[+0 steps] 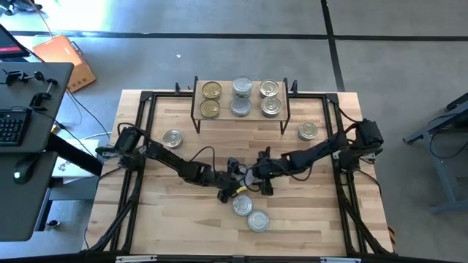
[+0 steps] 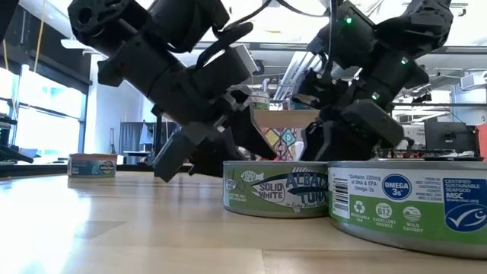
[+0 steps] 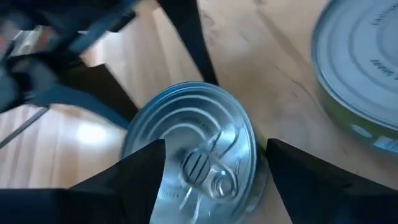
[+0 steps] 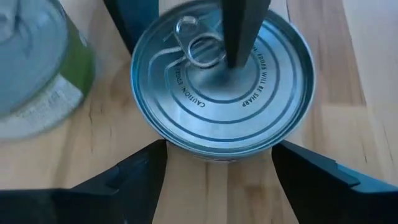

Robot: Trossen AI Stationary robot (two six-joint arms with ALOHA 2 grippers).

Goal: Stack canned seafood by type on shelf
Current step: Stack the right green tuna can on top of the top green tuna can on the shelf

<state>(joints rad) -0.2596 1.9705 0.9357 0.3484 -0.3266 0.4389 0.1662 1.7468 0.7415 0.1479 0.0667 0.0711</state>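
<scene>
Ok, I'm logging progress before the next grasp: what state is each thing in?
Silver tin: upright, sealed, not gripped.
Left tool: open, straddling that tin.
Right tool: open, that tin just ahead.
Shelf: holds gold and silver tins, upright.

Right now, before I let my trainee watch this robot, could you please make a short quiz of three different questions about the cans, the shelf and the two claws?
1. True or false: the shelf holds six tuna cans.
2. How many cans lie on the tabletop off the shelf?
A two
B five
C six
3. Fill in: both claws surround the same silver-lidded ____.

Key
1. True: two gold-lidded and four silver-lidded.
2. B: one left, one right, one between the claws, two in front.
3. Can: left claw and right claw both stand open around it.
</scene>
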